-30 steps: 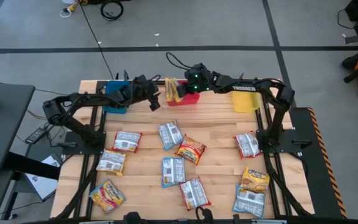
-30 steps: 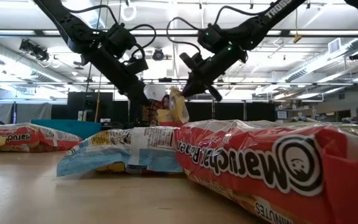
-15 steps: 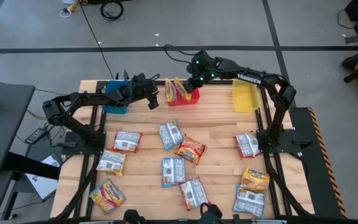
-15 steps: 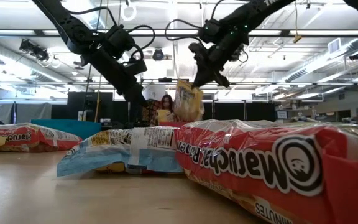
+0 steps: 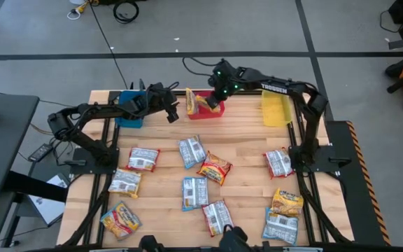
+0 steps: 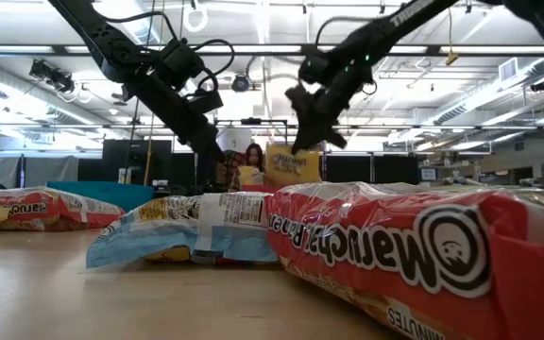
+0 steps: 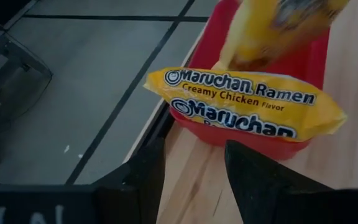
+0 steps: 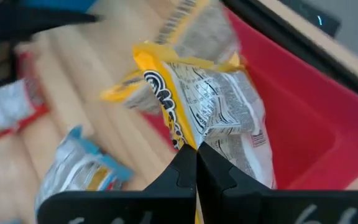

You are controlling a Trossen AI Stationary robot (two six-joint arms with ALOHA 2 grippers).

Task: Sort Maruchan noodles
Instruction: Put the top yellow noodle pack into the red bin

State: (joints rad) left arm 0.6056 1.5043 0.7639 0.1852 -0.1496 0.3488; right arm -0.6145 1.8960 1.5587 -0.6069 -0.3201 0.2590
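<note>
Nearest us, at the table's six o'clock edge, loose noodle packets [image 5: 217, 217] lie scattered, with more toward three and nine o'clock; we count roughly ten still unsorted. Past them, near twelve o'clock, stand three bins: a blue bin [image 5: 129, 112] at eleven, a red bin [image 5: 205, 112] at twelve, a yellow bin [image 5: 276, 110] at one.

Our right gripper [image 5: 214, 103] hangs over the red bin, clenched on the top edge of a yellow packet [image 8: 207, 109] that dangles from it. A second yellow packet [image 7: 244, 102] lies across that bin's rim. Our left gripper [image 5: 171, 112] waits just beside the bin at its nine o'clock side, fingers [image 7: 250, 180] parted and empty.

We judge this the placing step. The yellow packet seems to belong in the red bin, so next we likely release it there
</note>
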